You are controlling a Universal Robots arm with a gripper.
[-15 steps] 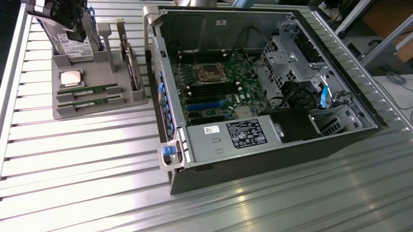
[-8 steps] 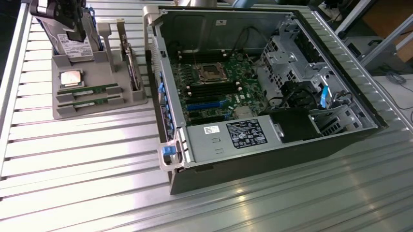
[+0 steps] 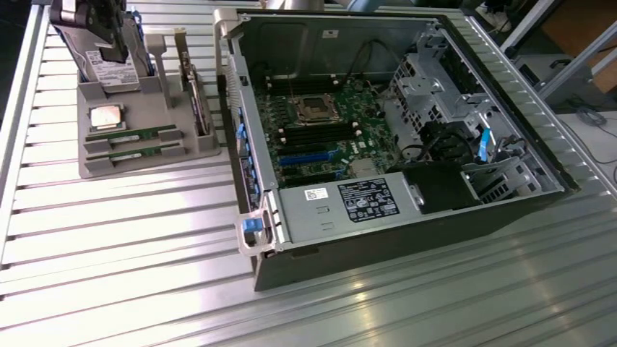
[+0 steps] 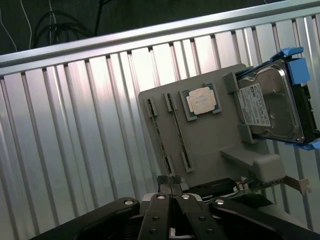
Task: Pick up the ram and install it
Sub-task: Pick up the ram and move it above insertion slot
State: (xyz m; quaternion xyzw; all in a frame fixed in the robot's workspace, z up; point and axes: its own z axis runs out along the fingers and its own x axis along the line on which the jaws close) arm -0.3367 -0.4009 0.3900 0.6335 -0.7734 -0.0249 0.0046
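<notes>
Gripper (image 4: 170, 183) shut tight, fingers (image 4: 159, 202) empty, hovering near the holder (image 4: 215, 135) end. Ram (image 3: 130, 134) stands on edge in a holder slot beside its twin (image 3: 135, 152). Best: spread fingers first, centre on one stick, pull straight up.

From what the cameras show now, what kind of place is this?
Probably a test bench for computer assembly: an open computer case with its motherboard exposed, and a grey holder carrying ram sticks, a processor and a hard drive, on a ribbed metal table.
</notes>
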